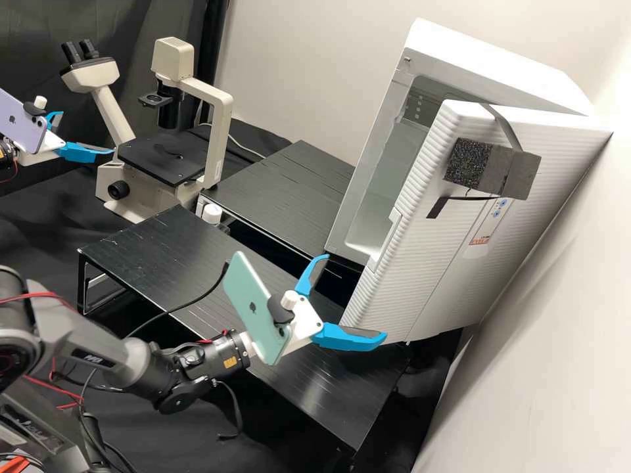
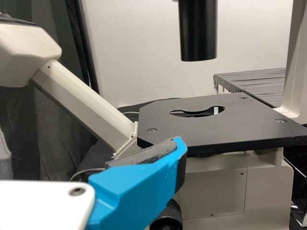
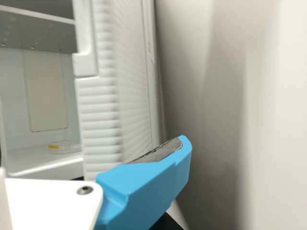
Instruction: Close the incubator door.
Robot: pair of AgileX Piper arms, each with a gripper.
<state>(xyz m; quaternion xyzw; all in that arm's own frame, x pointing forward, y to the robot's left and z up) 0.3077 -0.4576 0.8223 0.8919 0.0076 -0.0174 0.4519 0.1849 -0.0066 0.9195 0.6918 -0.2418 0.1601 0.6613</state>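
The white incubator (image 1: 506,66) stands at the right with its ribbed door (image 1: 434,263) partway open, the interior visible through the gap. By the door's lower near edge is my right gripper (image 1: 356,297), its two fingers spread with nothing between them. In the right wrist view, one blue finger of the right gripper (image 3: 144,182) overlaps the lower part of the door (image 3: 100,124); contact cannot be told. My left gripper (image 1: 87,133) is at the far left, open, near the microscope. The left wrist view has the left gripper (image 2: 136,187) before the microscope stage.
A microscope (image 1: 210,112) stands at the back left. Two low black racks (image 1: 177,263) lie between it and the incubator. A wall (image 1: 565,295) runs close behind the door's outer side. Inside the incubator is a small dish (image 3: 64,147).
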